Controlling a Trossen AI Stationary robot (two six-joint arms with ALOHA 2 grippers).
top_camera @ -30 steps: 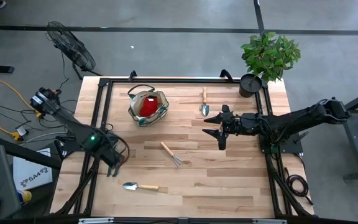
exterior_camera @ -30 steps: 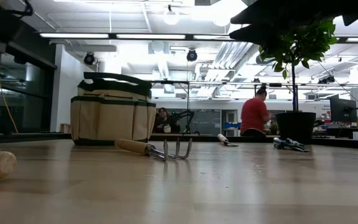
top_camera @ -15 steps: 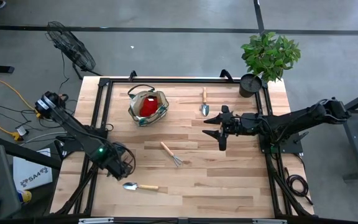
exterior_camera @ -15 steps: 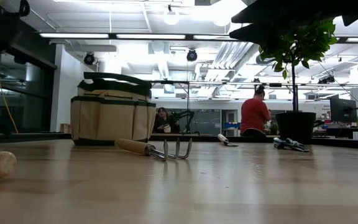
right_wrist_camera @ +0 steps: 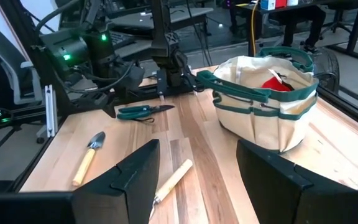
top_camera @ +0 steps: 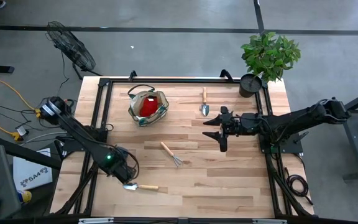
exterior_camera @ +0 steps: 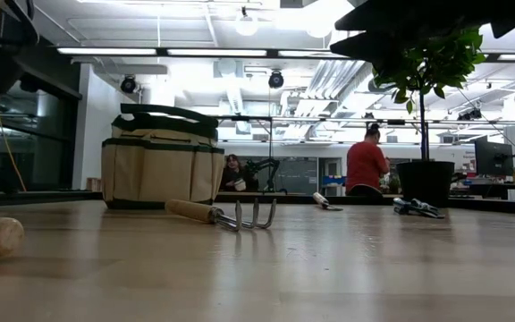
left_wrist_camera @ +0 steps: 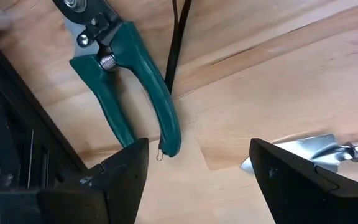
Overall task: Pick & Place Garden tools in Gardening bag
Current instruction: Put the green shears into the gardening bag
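From above, the left gripper has swung down the tabletop and now hangs over the blade of the near trowel; the right gripper hasn't budged. Low view: gardening bag and hand rake unchanged. Left wrist: fingers wide, empty, pruning shears ahead. Right wrist: fingers wide, bag ahead.

Bare boards between hand rake and trowel; gardening bag well apart.
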